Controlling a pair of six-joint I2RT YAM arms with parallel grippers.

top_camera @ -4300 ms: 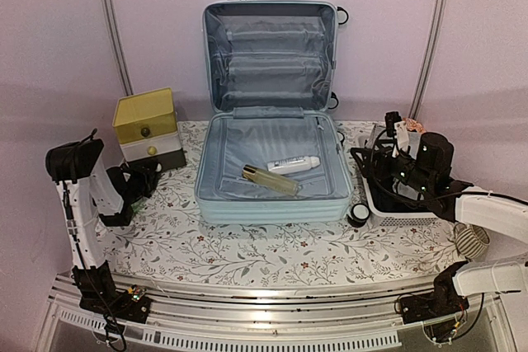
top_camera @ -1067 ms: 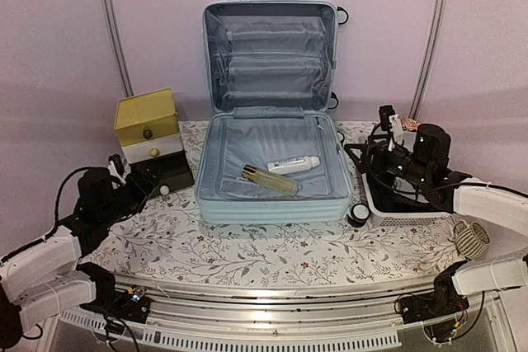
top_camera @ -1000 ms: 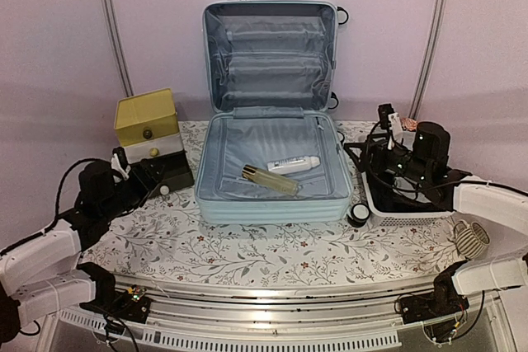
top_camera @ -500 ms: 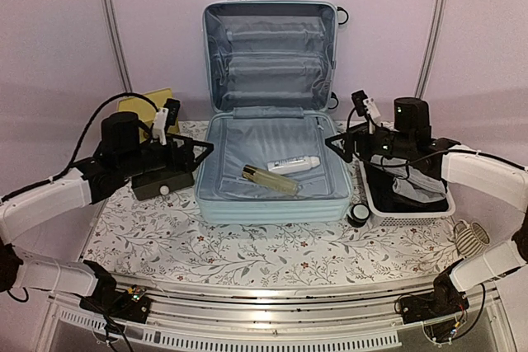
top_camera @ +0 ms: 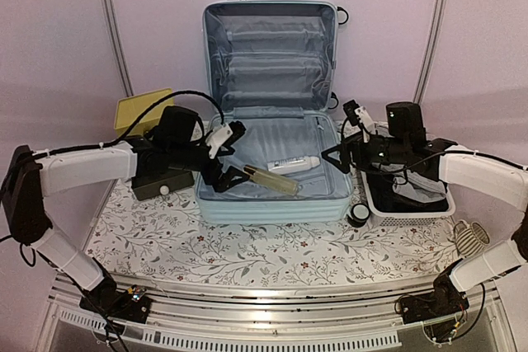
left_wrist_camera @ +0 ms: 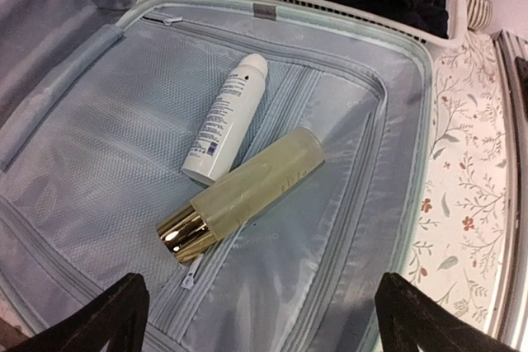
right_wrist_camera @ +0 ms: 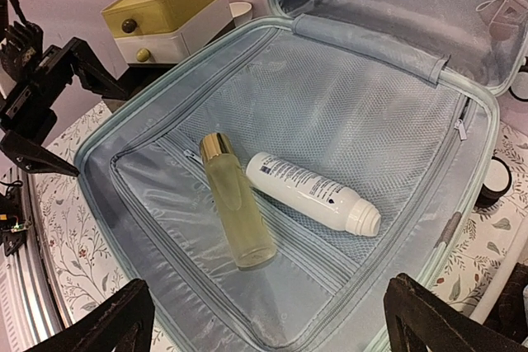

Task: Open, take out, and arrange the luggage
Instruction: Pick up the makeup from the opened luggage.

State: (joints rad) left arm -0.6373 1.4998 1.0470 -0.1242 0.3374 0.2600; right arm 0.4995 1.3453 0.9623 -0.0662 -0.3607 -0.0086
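Left gripper first: jaws spread wide with nothing between them. It hangs over the left rim of the luggage and points right, into the lower shell. From its wrist cam the two black fingertips sit at the bottom corners. Framed between them are a frosted bottle with a gold cap and a white tube. Both lie on the grey lining, touching, and the gripper isn't touching either one. Going back from the claw, the black wrist sits just left of the case and the white forearm runs about level out to the left. The elbow is way out by the left edge, with the upper arm dropping to the base.

Right gripper is the same deal, jaws wide apart and empty. It hovers at the right rim of the case, aimed left and a bit downward. Its wrist is over the white basket, which has dark clothes in it. The white forearm slopes off to the right.

The luggage lies open mid-table on the floral cloth, its lid upright against the back wall. A yellow-topped drawer box sits behind the left arm.
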